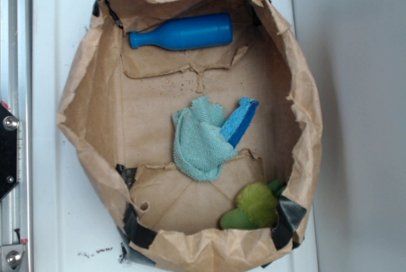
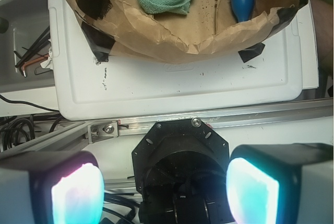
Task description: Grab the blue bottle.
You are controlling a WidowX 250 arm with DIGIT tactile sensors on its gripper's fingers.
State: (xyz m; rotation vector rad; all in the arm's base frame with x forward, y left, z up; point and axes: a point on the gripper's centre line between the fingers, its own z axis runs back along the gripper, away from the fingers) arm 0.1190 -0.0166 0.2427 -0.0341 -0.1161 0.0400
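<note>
Four items in the paper bag (image 1: 89,94) on the white tray (image 2: 182,88): bottle (image 1: 184,32), cloth (image 1: 198,140), sponge (image 1: 240,122), green toy (image 1: 255,205). Bottle lies on its side at the bag's far end, alone on a paper flap, neck pointing left, well apart from the cloth. Gripper (image 2: 164,190) pads spread wide, empty, outside the bag. Suggest clearing the bag rim first, then straddling the body across its width, not the neck.
</note>
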